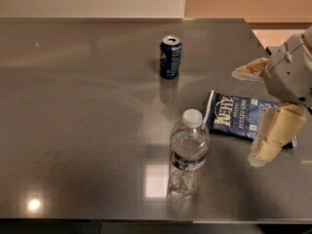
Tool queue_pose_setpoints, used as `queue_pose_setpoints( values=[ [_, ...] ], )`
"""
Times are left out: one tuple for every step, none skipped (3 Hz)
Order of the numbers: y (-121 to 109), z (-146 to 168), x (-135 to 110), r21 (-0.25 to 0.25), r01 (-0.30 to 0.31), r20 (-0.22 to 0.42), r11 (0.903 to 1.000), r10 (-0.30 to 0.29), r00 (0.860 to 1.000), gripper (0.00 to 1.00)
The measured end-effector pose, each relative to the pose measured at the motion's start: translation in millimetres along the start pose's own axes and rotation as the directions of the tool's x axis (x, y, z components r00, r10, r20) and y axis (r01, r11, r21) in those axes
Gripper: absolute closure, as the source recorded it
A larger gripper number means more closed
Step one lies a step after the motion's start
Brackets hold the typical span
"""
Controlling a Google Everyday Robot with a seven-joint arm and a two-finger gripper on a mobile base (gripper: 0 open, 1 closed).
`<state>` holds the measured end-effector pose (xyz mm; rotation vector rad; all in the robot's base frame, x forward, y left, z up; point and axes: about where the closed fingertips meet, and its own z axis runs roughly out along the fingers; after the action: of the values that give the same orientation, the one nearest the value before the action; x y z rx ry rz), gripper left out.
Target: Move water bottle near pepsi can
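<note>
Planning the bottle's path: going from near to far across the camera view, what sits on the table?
water bottle → chip bag → pepsi can. The claw hangs at the right edge, over the bag's right end.
</note>
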<state>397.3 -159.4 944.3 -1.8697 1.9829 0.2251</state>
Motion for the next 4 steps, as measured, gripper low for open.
queue_pose_setpoints(
  values=[
    [21, 18, -24, -0.07, 0.014, 0.133, 0.9975, -0.005, 0.991, 0.0],
    [35, 28, -49, -0.115, 0.041, 0.239, 0.9925, -0.013, 0.971, 0.0],
    [47, 35, -72, -0.146, 0.08, 0.332, 0.9861, -0.027, 0.943, 0.0],
    [59, 39, -87, -0.172, 0.111, 0.394, 0.9788, -0.035, 0.919, 0.0]
  ],
)
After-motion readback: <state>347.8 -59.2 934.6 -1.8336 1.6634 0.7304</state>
